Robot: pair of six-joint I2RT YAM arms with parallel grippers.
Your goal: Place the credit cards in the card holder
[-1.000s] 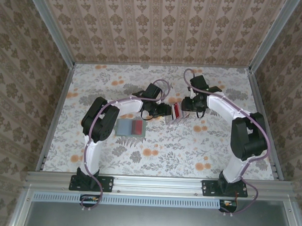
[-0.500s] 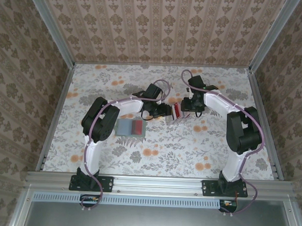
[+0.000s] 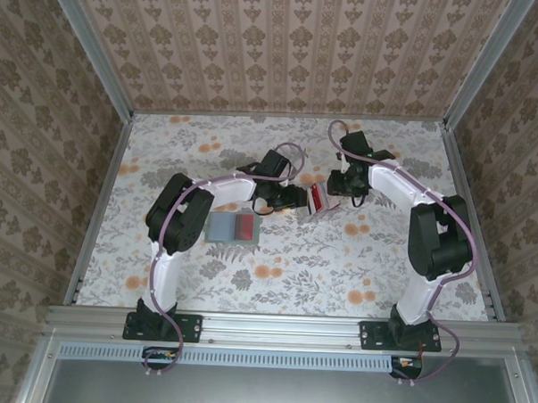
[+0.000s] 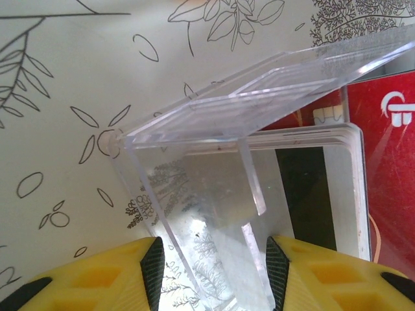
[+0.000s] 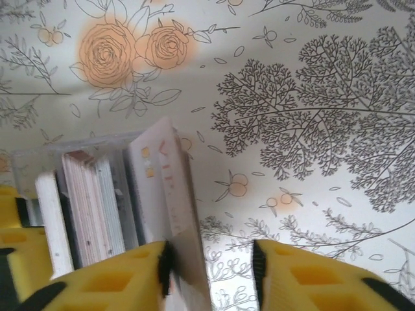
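The credit cards (image 3: 315, 199) stand on edge in a clear plastic stand (image 4: 214, 194) at mid-table. Through the stand a red card (image 4: 389, 162) and a white card with a dark stripe (image 4: 305, 194) show. My left gripper (image 4: 215, 265) is part open around the stand's near end (image 3: 294, 199). My right gripper (image 5: 213, 262) straddles the outermost white card (image 5: 162, 188). Its left pad touches the card and its right pad stands clear, so it is open. More cards (image 5: 91, 207) are packed to the left. The grey-green card holder (image 3: 221, 227) lies flat with a red card (image 3: 245, 227) on its right half.
Both arms reach to the middle of the flowered tabletop (image 3: 293, 265). Patterned walls and metal rails (image 3: 99, 203) bound the table on the left, right and back. The card holder lies just in front of the left forearm.
The right gripper's jaws have narrowed around the white card and the right arm has shifted slightly. The left gripper and the stand have stayed still.
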